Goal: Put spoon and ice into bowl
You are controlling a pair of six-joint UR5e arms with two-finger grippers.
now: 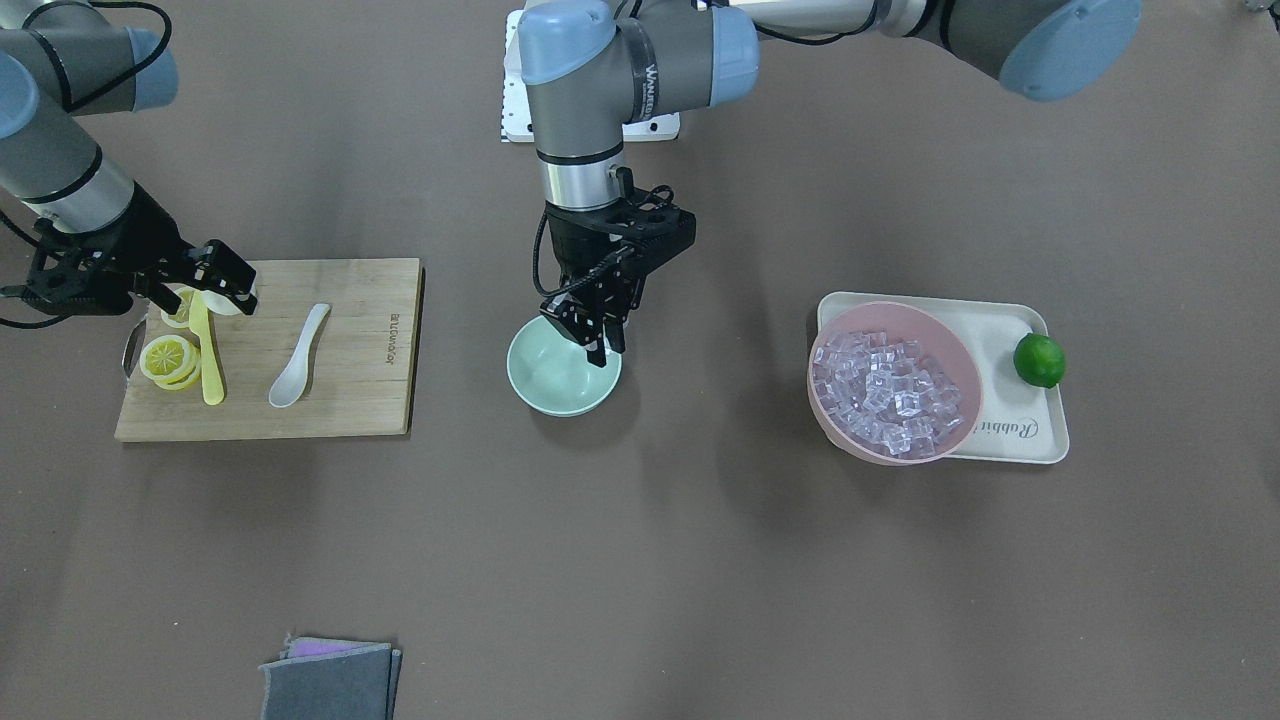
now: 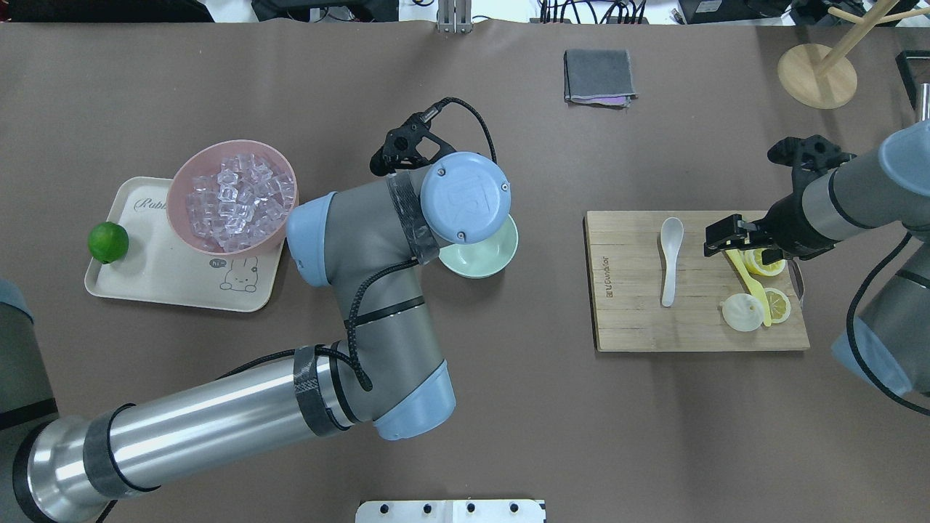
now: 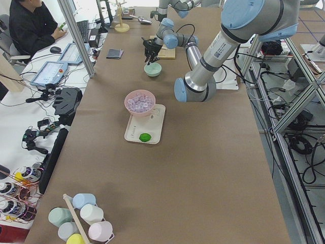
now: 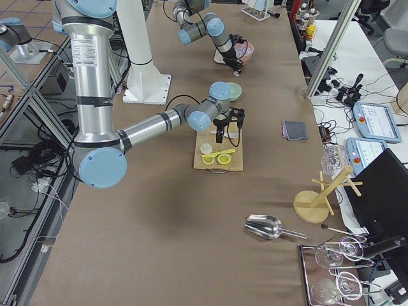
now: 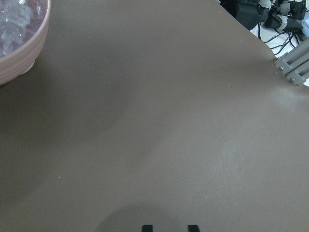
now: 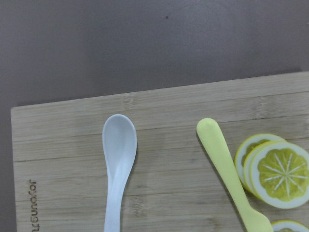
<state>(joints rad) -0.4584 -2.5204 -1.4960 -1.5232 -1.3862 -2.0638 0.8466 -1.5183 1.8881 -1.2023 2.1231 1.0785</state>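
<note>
Right gripper [image 1: 200, 295]: hovering, jaws spread; spoon [image 1: 298, 360] lying beside them, bowl-side, past knife [image 1: 207, 355], handle pointing robotward.
Left gripper [image 1: 585, 335]: gripping bowl [image 1: 545, 385] by rim; ice [image 1: 885, 390] sitting well apart.
Nearer arm: right.

A small glossy white spoon [image 1: 302, 356] lies flat, scoop up, on a wooden cutting board [image 1: 370, 340], with its short curved handle pointing towards the robot. Well apart from it, a small round pale mint-green bowl [image 1: 550, 382] is held above the brown table [image 1: 700, 550], its smooth inside showing. The ice [image 1: 885, 390], many clear cubes, is heaped in a pink bowl [image 1: 845, 437] farther along.
</note>
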